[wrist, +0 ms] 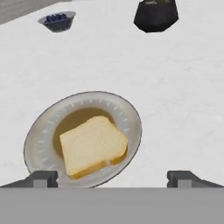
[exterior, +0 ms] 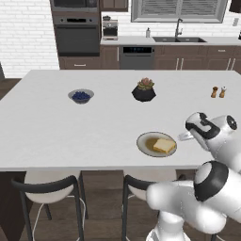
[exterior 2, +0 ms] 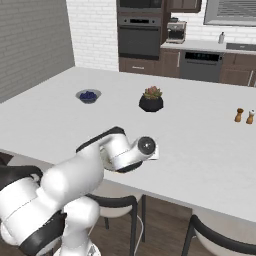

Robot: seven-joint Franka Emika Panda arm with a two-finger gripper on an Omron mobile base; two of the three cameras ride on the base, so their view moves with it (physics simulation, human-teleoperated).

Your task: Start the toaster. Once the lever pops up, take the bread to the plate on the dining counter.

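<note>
Gripper (wrist: 112, 177) stood wide apart, holding nothing; the two fingertips (wrist: 41, 178) rose at either side of the hand view with clear space between them. Bread (wrist: 93, 144) lay flat on the plate (wrist: 131, 114), just ahead of and below the gripper, not touching it. Plate sat near the counter (exterior: 70, 127) edge closest to the robot.

Judgement: delivery looked done; the remaining risk was in the withdrawal. A low or sideways retreat could let a fingertip catch the plate rim and push it toward the near edge, above the stools (exterior: 49, 186). A straight lift would avoid that.

Beyond the gripper: black plant pot (wrist: 155, 15) and berry bowl (wrist: 57, 20), well apart from the plate. Shakers (exterior: 218, 92) far off to one side.

No brands, labels or writing legible anywhere.
</note>
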